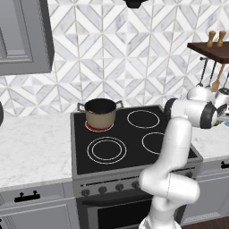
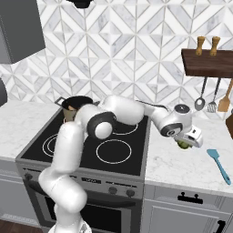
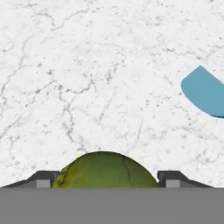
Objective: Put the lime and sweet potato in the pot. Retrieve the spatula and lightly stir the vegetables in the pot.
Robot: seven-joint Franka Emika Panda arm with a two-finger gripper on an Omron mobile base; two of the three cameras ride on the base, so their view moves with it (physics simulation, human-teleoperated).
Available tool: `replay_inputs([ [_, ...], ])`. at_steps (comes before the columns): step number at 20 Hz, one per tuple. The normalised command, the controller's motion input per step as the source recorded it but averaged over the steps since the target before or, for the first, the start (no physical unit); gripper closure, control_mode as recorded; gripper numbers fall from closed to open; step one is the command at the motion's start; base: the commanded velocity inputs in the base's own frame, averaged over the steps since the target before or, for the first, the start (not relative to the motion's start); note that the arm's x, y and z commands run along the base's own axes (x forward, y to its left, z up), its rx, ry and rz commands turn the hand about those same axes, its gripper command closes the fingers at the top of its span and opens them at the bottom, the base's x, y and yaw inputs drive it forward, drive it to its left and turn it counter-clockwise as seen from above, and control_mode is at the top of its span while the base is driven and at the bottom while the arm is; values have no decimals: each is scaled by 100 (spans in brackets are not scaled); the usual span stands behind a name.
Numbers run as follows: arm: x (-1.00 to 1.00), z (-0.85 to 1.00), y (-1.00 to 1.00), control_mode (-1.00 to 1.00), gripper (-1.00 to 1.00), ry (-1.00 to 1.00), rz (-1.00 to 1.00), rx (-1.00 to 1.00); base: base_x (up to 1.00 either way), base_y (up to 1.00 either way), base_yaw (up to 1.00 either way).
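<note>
Clamped around the lime (image 3: 105,169), my claw (image 2: 185,144) hangs above the marble counter (image 2: 182,164), near a blue spatula (image 2: 219,165).

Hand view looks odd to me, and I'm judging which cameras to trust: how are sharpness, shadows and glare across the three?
Hand view: the lime between the finger tips and the blue spatula blade are crisp, with flat light on the marble counter. Right base view: even rendered light, no glare, and the gripper reads clearly. Left base view: sharp; the pot interior is dark.
</note>
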Motion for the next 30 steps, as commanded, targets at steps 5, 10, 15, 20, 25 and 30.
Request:
replay_inputs([
  [5, -75, 68, 100, -100, 100, -8, 11, 0, 0, 0, 0],
  [10, -28, 50, 100, -100, 100, -2, 8, 0, 0, 0, 0],
  [15, -18, 26, 86, -100, 100, 0, -3, 4, 0, 0, 0],
  [20, 0, -1, 1, -100, 100, 10, -3, 7, 0, 0, 0],
  [25, 0, 17, -4, -100, 100, 8, -1, 3, 0, 0, 0],
  [30, 0, 64, 40, -100, 100, 0, 4, 1, 0, 0, 0],
])
